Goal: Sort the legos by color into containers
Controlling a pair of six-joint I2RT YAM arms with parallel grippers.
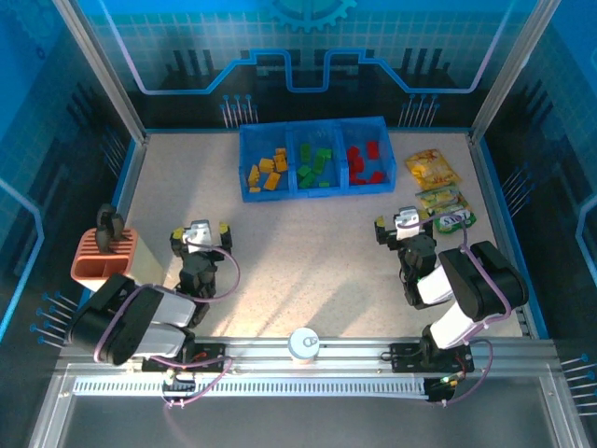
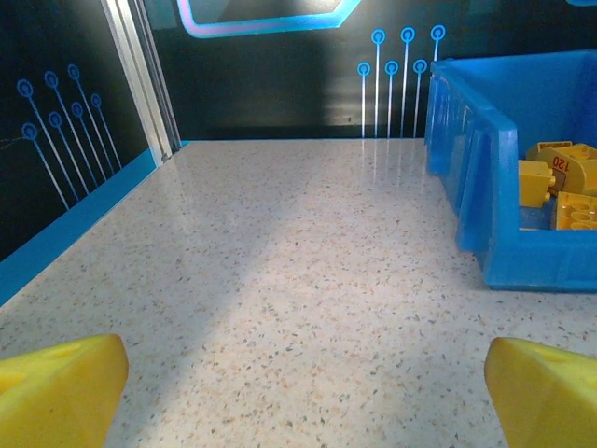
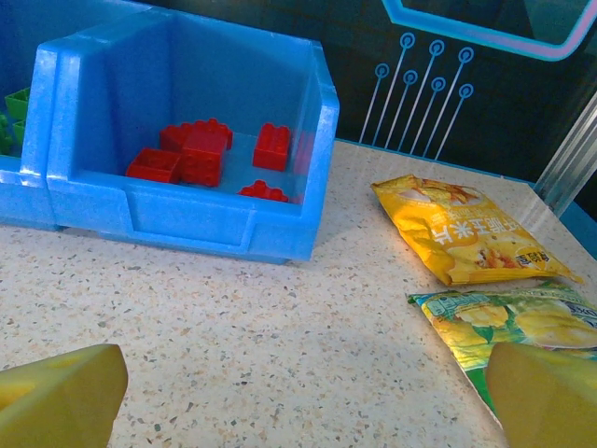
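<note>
**Bricks Found Sorted by Colour; Both Grippers Empty**

Top view. Found the blue tray (image 1: 317,194) at the far side of the table (image 1: 298,271), with its three compartments side by side. Recorded yellow-orange bricks (image 1: 268,171) in the left compartment, green bricks (image 1: 314,164) in the middle and red bricks (image 1: 366,161) in the right. Found every visible brick inside the tray and no colour mixed with another. Judged the sorting done, or very nearly so. Located the left gripper (image 1: 200,233) and right gripper (image 1: 403,224) on the near side, well apart from the tray and facing it. Judged this a parked stance, clear of the sorted load. Noted an orange ribbed holder (image 1: 103,257) at the left edge. Noted a yellow snack packet (image 1: 432,168) and a green snack packet (image 1: 446,210) right of the tray. Judged all three no part of the job.

Left wrist view. Found the left gripper (image 2: 298,392) spread fully wide, with nothing between its fingertips (image 2: 61,387) but bare table. Saw the tray's end wall ahead to the right, with yellow-orange bricks (image 2: 560,182) behind it.

Right wrist view. Found the right gripper (image 3: 298,397) likewise spread wide and holding nothing. Saw the red bricks (image 3: 201,154) lying in their compartment ahead to the left. Saw both packets flat on the table to the right.
</note>
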